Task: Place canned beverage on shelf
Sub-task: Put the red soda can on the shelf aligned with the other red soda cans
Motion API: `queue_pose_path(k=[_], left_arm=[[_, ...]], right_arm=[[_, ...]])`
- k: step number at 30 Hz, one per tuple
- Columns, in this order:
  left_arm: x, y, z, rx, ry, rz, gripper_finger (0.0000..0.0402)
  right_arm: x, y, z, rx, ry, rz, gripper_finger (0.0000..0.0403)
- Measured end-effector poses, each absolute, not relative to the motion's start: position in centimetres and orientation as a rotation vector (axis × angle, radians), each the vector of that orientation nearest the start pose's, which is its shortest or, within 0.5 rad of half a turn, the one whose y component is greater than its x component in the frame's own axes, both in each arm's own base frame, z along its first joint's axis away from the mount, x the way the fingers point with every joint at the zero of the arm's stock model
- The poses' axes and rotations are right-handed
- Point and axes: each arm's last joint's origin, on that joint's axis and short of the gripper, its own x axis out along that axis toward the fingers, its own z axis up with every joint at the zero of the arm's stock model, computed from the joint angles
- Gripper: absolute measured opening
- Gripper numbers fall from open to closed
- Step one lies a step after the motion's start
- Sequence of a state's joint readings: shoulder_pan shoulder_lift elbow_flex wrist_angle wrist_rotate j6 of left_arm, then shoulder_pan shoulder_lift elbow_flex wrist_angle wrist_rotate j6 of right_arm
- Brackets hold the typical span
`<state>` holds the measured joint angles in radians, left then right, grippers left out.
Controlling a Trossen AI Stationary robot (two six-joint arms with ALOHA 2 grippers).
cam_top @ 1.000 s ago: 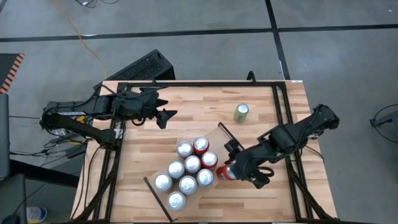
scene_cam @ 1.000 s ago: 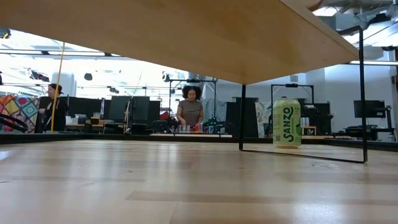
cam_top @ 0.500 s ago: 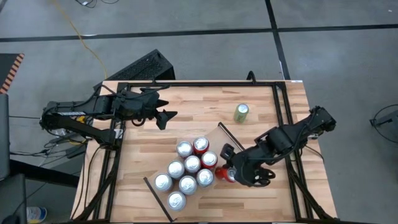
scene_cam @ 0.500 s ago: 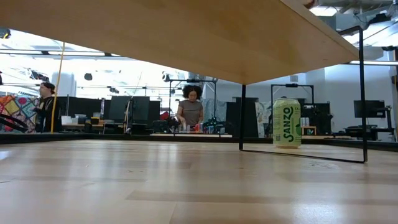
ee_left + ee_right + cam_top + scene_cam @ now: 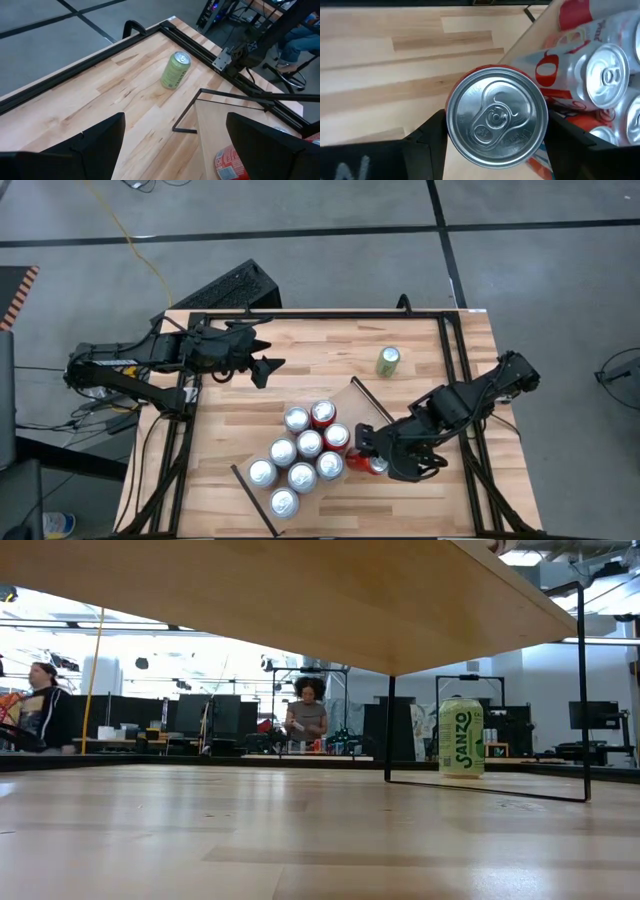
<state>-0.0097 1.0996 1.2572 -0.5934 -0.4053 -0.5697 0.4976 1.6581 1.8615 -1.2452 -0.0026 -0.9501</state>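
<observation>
Looking across your worktop, the shelf lies just beside your right gripper, which sits open around a red can at its edge; your left gripper waits, fingers spread.

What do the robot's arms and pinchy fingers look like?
Both arms are dark, almost black, built from chunky jointed pieces. The left arm has a small pale label near its base. Each ends in a gripper with two flat, blocky black fingers: the left gripper and the right gripper. Black cables trail off the table beside the left arm.
</observation>
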Motion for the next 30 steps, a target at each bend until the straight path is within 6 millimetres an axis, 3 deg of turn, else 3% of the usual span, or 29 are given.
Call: queue_pose_path(k=[21, 30], left_arm=[[21.8, 1.0, 39.7, -0.439, 0.303, 0.515, 0.0332], [21.8, 1.0, 39.7, -0.431, 0.305, 0.513, 0.0332]], right_arm=[[28.8, 13.7, 39.1, -1.091, 0.713, 0.981, 0.0260], [29.0, 11.7, 38.8, -1.005, 0.784, 1.017, 0.0261]])
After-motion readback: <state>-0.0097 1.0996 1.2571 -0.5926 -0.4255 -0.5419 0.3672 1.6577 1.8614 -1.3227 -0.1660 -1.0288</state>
